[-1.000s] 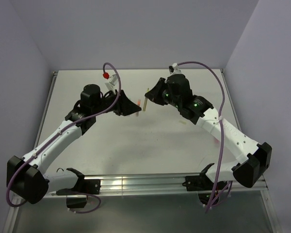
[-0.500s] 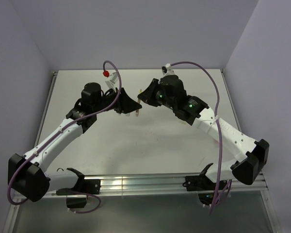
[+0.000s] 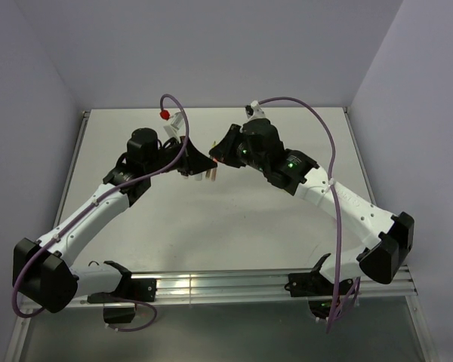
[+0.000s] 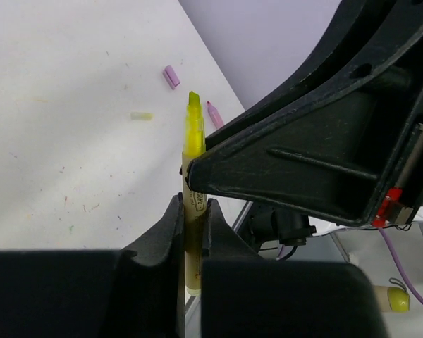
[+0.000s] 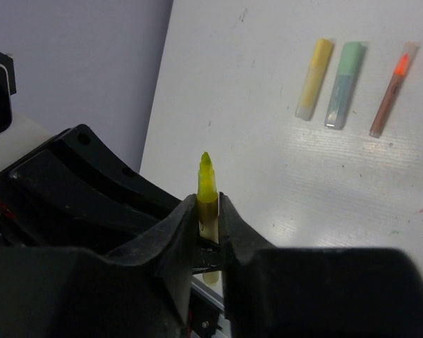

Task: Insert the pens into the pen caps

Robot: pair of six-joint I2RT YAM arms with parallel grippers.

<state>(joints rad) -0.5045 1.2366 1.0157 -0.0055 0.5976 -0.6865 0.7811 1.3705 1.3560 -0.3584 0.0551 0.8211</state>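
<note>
Yellow pen (image 4: 193, 141) in left gripper (image 4: 193, 205), right gripper (image 5: 210, 202) seemingly straddling.

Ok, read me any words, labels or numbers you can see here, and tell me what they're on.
Small dark print on the pale barrel of the yellow pen, seen in the left wrist view: too blurred to read.
No other words, labels or numbers show in any view.

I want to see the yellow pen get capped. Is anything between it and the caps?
Nothing visible. The yellow pen has a bare tip, and the purple cap and pale cap lie on the table beyond it. Both the left gripper and right gripper pinch it.
</note>
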